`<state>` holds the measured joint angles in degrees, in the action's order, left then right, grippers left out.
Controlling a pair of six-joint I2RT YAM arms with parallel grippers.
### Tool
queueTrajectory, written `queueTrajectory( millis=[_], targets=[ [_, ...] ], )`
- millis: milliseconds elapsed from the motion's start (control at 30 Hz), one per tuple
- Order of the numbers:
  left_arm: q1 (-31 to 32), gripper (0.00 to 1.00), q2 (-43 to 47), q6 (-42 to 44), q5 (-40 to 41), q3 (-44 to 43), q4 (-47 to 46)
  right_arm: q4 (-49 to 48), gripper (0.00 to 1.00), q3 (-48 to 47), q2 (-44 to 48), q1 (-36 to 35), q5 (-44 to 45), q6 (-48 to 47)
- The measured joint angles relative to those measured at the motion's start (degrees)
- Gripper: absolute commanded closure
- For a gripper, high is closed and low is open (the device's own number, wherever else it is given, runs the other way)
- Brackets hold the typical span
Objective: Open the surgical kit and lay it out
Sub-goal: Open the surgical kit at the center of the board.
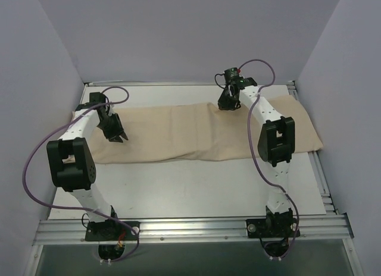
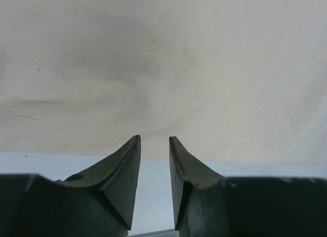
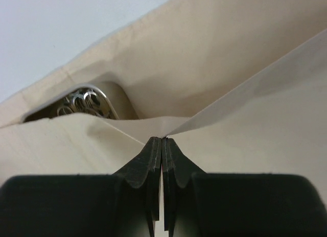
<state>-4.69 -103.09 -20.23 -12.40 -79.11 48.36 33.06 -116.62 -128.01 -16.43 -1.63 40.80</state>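
The beige cloth wrap (image 1: 178,133) lies stretched across the table from left to right. My right gripper (image 1: 228,103) is at its far edge, shut on a fold of the cloth (image 3: 168,125), which is lifted. Under the lifted flap the steel tray (image 3: 110,101) shows, with silver ring handles (image 3: 84,101) inside. My left gripper (image 1: 118,135) hovers at the cloth's near left edge, open and empty; in the left wrist view its fingers (image 2: 127,163) frame the cloth edge (image 2: 163,68). Scissors and tweezers are hidden.
The white table top (image 1: 190,187) runs in front of the cloth. Grey-violet walls (image 1: 36,80) close in left, right and behind. A metal rail (image 1: 190,228) carries the arm bases at the near edge.
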Motion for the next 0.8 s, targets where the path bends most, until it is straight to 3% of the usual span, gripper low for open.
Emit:
queueTrajectory(
  millis=[33,300,667,700,800],
  targets=[
    [0.0,0.56,0.3,0.0,0.1,0.0,0.1,-0.3,1.0,2.6,1.8,-0.3,-0.3,0.0],
    [0.0,0.44,3.6,0.4,0.0,0.0,0.7,-0.2,1.0,22.4,13.0,-2.4,-3.8,0.0],
    [0.0,0.43,7.7,0.1,-1.8,3.0,0.7,4.7,0.99,51.3,37.1,-4.3,-7.1,-0.2],
    [0.0,0.43,7.9,-0.1,-1.9,3.3,0.7,5.3,0.96,53.1,39.0,-4.3,-7.5,-0.1],
    [-0.1,0.43,8.0,-0.7,-2.2,3.8,0.7,7.0,0.65,56.8,42.9,-4.3,-8.4,0.6]
  ],
)
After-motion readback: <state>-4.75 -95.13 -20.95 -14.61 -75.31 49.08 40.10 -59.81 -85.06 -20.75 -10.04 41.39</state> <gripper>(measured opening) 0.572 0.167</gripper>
